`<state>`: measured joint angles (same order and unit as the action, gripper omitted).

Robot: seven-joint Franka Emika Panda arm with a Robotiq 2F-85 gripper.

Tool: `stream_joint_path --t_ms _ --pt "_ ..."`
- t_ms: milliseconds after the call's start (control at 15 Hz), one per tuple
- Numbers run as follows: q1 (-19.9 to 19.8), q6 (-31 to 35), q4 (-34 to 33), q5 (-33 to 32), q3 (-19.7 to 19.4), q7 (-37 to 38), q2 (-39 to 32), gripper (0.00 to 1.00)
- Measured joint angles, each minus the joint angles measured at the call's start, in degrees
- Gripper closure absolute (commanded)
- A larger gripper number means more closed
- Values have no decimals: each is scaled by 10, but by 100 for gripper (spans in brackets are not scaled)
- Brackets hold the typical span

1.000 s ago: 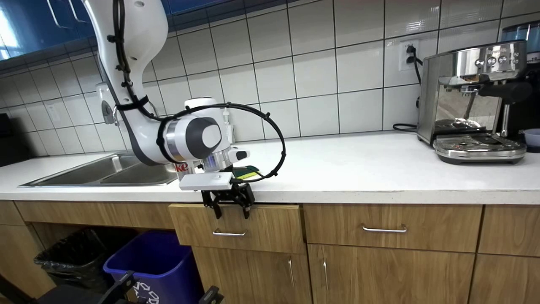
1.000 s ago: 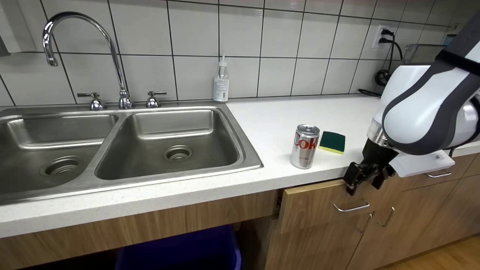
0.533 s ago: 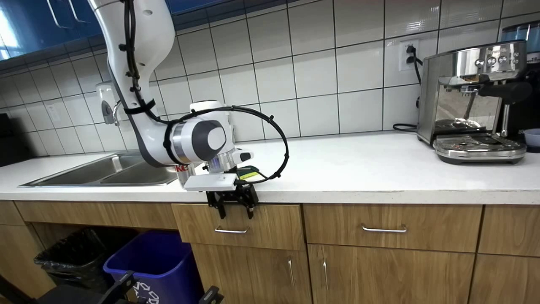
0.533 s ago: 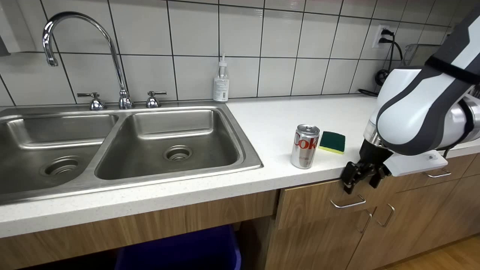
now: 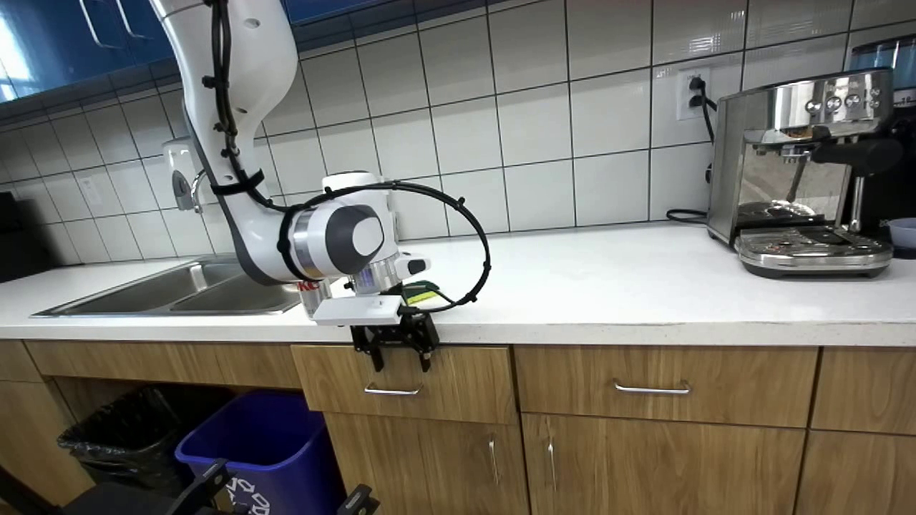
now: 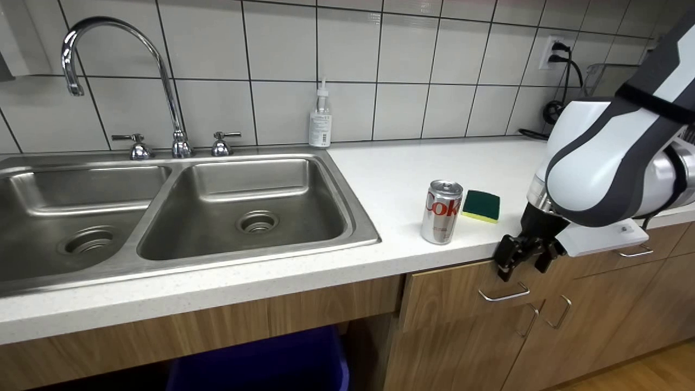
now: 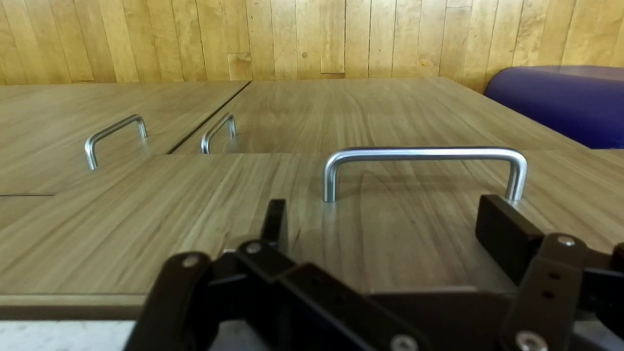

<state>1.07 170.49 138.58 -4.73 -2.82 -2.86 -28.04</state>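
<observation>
The white counter (image 6: pixel 461 157) runs across both exterior views, with the wooden drawer (image 5: pixel 465 386) just under its front edge. The drawer's front stands a little out from the cabinet door (image 5: pixel 422 465) below it, so it looks part-way: neither flush nor pulled wide, a narrow gap left behind the front, and no grip made on it. That front is flat and brown with darker streaked grain; the drawer's inside does not show. At it hangs the tool (image 6: pixel 524 273), pointing down, its two fingers (image 7: pixel 507 234) well apart with nothing between them; whether any part of it touches the wood I cannot tell. On the counter, in an exterior view, a silver Coke can (image 6: pixel 442 214) stands upright near the edge, clear of the tool. Last comes the handle (image 7: pixel 424 154), a slim, shiny metal bar bent at both ends into short posts, ungripped, just beyond the fingers in the wrist view.
</observation>
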Motion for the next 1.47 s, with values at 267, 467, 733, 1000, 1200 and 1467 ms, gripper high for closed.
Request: stream_joint_path --t_ms 267,467,733,1000,1200,1467 --pt "0 25 14 0 2 0 7 0" --pt "-1 44 29 1 2 0 17 0" --pt "-13 51 55 4 6 0 37 0" --pt "-35 51 91 5 18 -2 63 0" --pt "-50 50 121 6 28 -4 88 0" --pt "-65 49 158 6 40 -11 124 0"
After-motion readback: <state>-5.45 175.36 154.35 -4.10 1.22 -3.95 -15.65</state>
